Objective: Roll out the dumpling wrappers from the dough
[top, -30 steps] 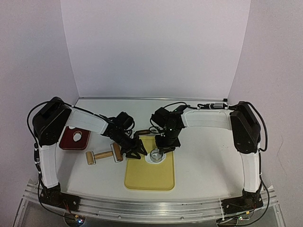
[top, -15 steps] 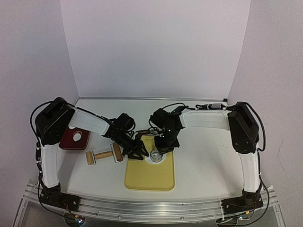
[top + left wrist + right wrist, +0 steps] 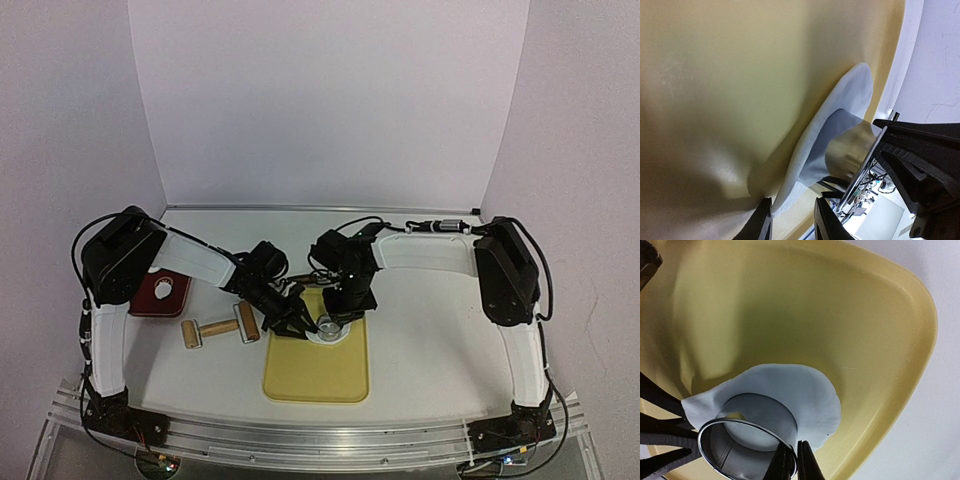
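Now pinching ring cutter [image 3: 756, 412] with closed right jaws, straddling dough sheet [image 3: 810, 390] edge with slightly parted left jaws; likely soft, tear-prone: peel by edge.

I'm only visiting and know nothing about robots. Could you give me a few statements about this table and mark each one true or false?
1. The right end effector pinches the wall of the metal ring cutter. True.
2. The ring cutter stands on bare table. False: it stands on a white dough sheet, which lies on the yellow mat.
3. The rolling pin lies on the yellow mat. False: it lies on the table, left of the mat.
4. The left end effector has its fingers apart at the edge of the dough sheet. True.
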### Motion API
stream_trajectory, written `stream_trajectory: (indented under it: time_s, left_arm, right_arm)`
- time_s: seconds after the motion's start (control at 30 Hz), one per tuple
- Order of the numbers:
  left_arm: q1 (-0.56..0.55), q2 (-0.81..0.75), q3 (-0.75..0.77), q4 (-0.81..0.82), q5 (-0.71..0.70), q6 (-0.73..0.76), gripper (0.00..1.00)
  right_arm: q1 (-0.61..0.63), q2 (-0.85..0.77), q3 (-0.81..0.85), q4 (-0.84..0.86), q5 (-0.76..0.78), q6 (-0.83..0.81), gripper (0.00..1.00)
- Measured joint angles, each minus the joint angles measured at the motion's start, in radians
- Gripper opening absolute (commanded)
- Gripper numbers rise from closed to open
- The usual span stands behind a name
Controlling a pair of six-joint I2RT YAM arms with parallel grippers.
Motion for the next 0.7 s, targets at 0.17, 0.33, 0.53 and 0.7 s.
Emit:
stream_trajectory:
  time_s: [0.17, 0.33, 0.53, 0.7]
  left_arm:
    - [0.000, 0.010, 0.006, 0.005, 0.002, 0.001, 0.22]
    - [0.000, 0.018, 0.012, 0.009, -0.007, 0.001, 0.15]
    - [0.000, 0.031, 0.021, 0.017, -0.013, 0.003, 0.05]
    - [0.000, 0.041, 0.032, 0.015, -0.018, 0.008, 0.00]
  right_arm:
    - [0.007, 0.012, 0.021, -0.021, 0.020, -0.009, 0.02]
    - [0.018, 0.024, 0.042, -0.041, 0.046, -0.018, 0.00]
    - [0.027, 0.040, 0.067, -0.065, 0.071, -0.032, 0.00]
    - [0.031, 0.052, 0.085, -0.082, 0.085, -0.036, 0.00]
